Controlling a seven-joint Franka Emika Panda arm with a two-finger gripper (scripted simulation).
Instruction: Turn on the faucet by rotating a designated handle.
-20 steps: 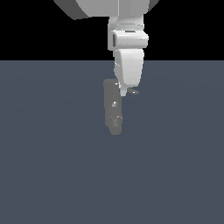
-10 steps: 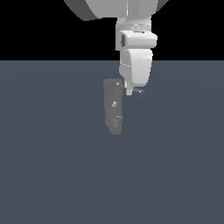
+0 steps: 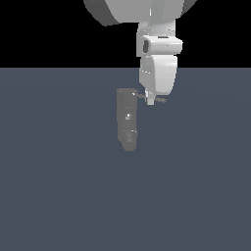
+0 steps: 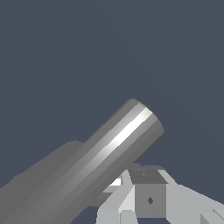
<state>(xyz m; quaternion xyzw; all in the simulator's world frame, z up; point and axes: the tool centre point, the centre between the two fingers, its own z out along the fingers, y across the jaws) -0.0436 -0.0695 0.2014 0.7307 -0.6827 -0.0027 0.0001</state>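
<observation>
Because the white arm drops in from above and its upper links run off the frame, only its wrist and the gripper [image 3: 151, 100] show, and the fingertips are too small to tell whether the jaws are parted or closed on anything. The faucet [image 3: 127, 119], a dark grey upright column with rounded ends, pale specks and a knobbly lower part, stands on the flat slate-blue floor [image 3: 59, 186] near the middle. Its handle [image 3: 158, 99], a thin grey rod, sticks out from the column's top toward the exterior view's right, partly hidden behind the fingertip. In the wrist view the handle [image 4: 100, 157] is a smooth, glossy cylinder, cut off at the edge, with grey blocky gripper parts [image 4: 148, 197] just beside it.
</observation>
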